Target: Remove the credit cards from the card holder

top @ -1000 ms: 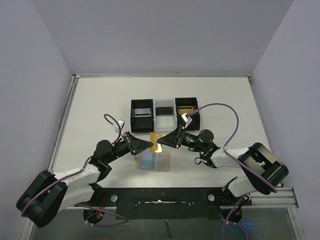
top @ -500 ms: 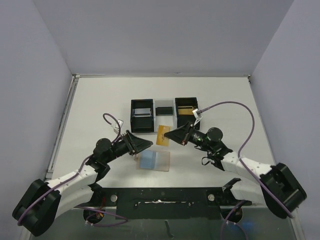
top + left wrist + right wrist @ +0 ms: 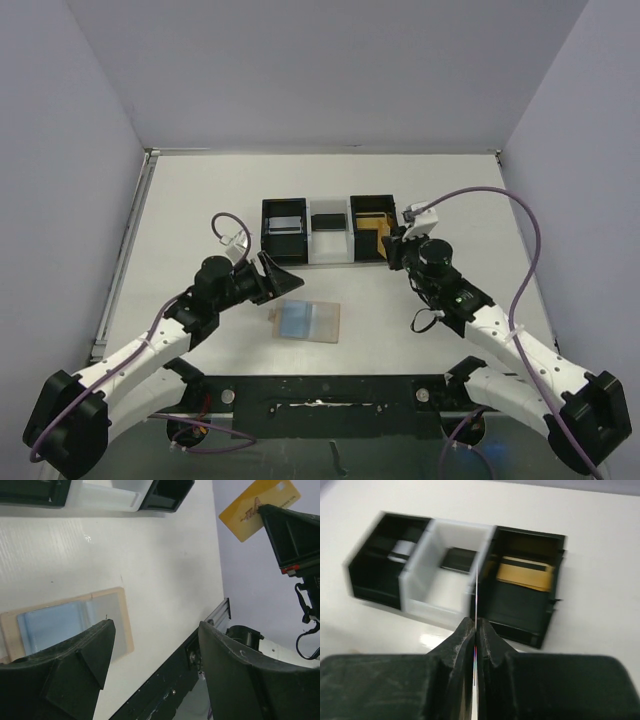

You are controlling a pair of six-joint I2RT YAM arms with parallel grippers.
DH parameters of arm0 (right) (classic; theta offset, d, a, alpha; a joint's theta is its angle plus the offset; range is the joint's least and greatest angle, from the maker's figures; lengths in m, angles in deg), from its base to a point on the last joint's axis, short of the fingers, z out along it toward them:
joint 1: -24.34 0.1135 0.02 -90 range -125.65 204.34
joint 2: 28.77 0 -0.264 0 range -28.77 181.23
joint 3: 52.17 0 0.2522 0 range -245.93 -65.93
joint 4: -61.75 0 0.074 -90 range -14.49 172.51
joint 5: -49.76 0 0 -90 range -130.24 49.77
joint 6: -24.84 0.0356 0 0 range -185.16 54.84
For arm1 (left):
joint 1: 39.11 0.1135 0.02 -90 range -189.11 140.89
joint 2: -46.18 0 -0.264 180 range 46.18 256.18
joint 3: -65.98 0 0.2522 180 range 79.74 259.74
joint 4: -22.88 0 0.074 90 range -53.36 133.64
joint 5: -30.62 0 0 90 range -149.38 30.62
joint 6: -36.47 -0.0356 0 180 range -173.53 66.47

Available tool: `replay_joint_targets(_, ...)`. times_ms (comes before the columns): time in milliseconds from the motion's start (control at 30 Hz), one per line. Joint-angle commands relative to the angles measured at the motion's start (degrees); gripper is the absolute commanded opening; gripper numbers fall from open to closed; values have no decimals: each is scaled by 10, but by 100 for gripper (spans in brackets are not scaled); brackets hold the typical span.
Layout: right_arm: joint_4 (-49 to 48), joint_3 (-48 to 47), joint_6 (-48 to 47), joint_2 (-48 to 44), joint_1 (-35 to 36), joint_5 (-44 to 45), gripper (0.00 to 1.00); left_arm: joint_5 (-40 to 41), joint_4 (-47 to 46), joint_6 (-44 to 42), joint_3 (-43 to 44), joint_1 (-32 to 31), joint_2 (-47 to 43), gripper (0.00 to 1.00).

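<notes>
Where the top view looks down on the white table (image 3: 200, 220), the card holder (image 3: 331, 322) lies flat in the centre, near the arm bases, w/ a blue-grey card (image 3: 294, 318) over its left half. The left gripper (image 3: 283, 277) hangs just left of and beyond the holder, jaws spread wide, nothing btwn them. Farther back sits the tray (image 3: 330, 256), 3 compartments in a row: left black w/ a grey card (image 3: 285, 224), middle white w/ a dark card (image 3: 327, 221), right black w/ a gold card (image 3: 368, 214). The right gripper (image 3: 390, 247) is at the near side of the right compartment, pinching a yellow card (image 3: 380, 238); can't tell here if that card touches the tray. Left wrist view: the left gripper (image 3: 155, 665) is wide open, fingers (image 3: 75, 665) clear of the holder (image 3: 127, 630) below, which shows a tan border round the blue-grey card (image 3: 50, 627). The tray (image 3: 107, 495) runs along the top edge, and at upper right the right gripper (image 3: 287, 530) grips the yellow card (image 3: 257, 507) by one end, the rest sticking out in the air. Right wrist view: the right gripper (image 3: 474, 635) is clamped tight on the yellow card (image 3: 476, 590), seen edge-on as a thin line. Beyond it, somewhat blurred, the tray (image 3: 457, 527) holds the grey card (image 3: 400, 550) left, dark card (image 3: 457, 560) middle, and gold card (image 3: 526, 572) right.
</notes>
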Motion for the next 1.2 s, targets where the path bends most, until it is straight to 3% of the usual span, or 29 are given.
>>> replay_joint_targets(0, 39, -57, -272, 61, -3, 121, 0, 37, 86, -62, 55, 4, -7, 66)
replay_joint_targets(133, -57, -64, -339, 92, -47, 2, 0, 35, 126, -91, 73, 4, -10, 67)
replay_joint_targets(200, -49, -87, -363, 120, -75, -78, 0, 28, 146, -107, 83, 4, -11, 67)
replay_joint_targets(300, -51, -107, -454, 168, -85, -127, 0, 26, 176, -125, 89, 5, -13, 67)
replay_joint_targets(400, -122, -86, -521, 181, -95, -194, 0, 8, 152, -118, 73, 6, -18, 68)
replay_joint_targets(467, -114, -95, -557, 197, -103, -257, 0, -20, 115, -104, 59, 7, -10, 68)
replay_joint_targets(700, -16, -189, -656, 307, -105, -219, 0, -68, 51, -76, 40, 8, 3, 70)
replay_joint_targets(1167, 77, -304, -699, 451, -117, -186, 0, -44, 143, -127, 69, 14, -7, 72)
